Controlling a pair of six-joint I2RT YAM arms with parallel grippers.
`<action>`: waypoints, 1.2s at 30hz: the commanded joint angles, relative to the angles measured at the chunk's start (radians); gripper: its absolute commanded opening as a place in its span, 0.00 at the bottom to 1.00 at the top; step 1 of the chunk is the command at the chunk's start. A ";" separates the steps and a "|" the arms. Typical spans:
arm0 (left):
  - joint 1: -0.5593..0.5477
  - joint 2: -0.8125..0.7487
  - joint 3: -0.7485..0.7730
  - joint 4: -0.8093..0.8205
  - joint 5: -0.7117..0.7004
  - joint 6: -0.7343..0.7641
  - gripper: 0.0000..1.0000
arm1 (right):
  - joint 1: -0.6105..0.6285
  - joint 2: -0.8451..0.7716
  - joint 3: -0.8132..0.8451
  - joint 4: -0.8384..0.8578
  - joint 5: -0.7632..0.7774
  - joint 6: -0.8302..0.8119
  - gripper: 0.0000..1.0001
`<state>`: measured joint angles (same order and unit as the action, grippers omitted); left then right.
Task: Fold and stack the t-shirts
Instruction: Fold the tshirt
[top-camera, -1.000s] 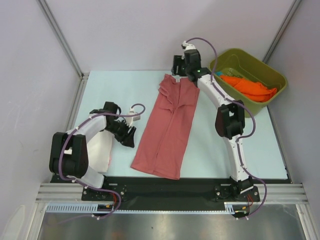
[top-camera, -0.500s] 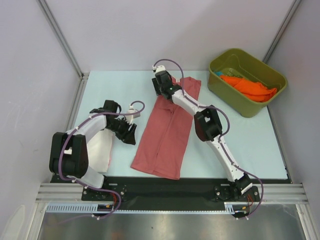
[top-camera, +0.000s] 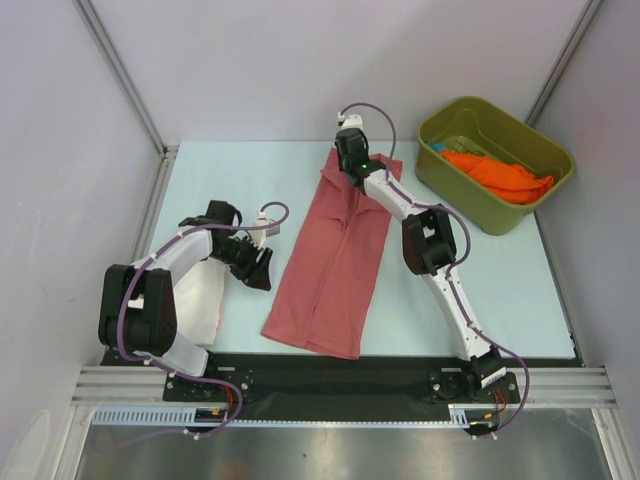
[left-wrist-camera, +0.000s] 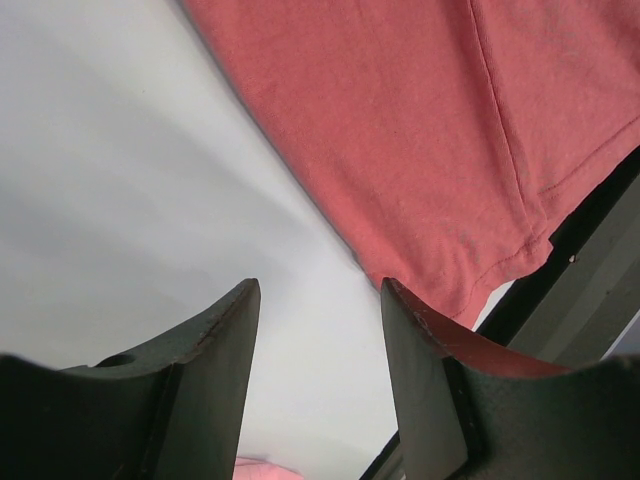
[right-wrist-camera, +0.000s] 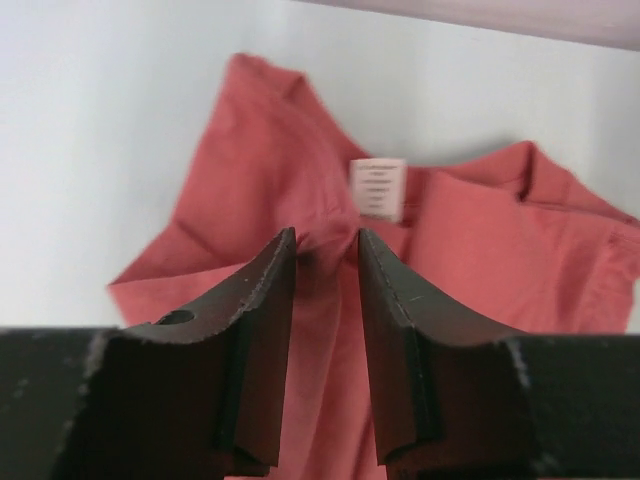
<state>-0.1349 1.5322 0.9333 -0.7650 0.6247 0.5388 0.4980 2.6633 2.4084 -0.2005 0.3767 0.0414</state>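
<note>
The salmon-red t-shirt lies folded into a long strip down the middle of the table, collar end at the back. My right gripper is at that collar end. In the right wrist view its jaws stand narrow, with a ridge of the shirt bunched between the tips just below the white neck label. My left gripper is open and empty over bare table, left of the shirt's hem. A white t-shirt lies under the left arm.
The olive-green bin stands at the back right, holding the orange t-shirt and a bit of the teal one. The table's dark front edge runs below the shirt's hem.
My right gripper swung left across the collar end, then back to its middle, and the cloth there shifted with it. The left arm has hardly moved.
</note>
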 joint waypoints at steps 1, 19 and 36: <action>0.009 -0.020 0.030 0.007 0.027 -0.004 0.58 | -0.048 -0.009 0.044 -0.004 -0.032 0.083 0.37; -0.081 -0.018 0.007 0.052 -0.049 0.016 0.60 | -0.124 -0.261 -0.073 -0.149 -0.117 0.176 0.50; -0.219 -0.237 -0.090 -0.167 -0.123 0.614 0.62 | 0.017 -0.913 -1.259 -0.154 -0.262 0.532 0.54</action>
<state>-0.3424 1.3888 0.8631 -0.8486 0.5129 0.9215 0.4782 1.7588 1.2102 -0.3973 0.1848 0.4816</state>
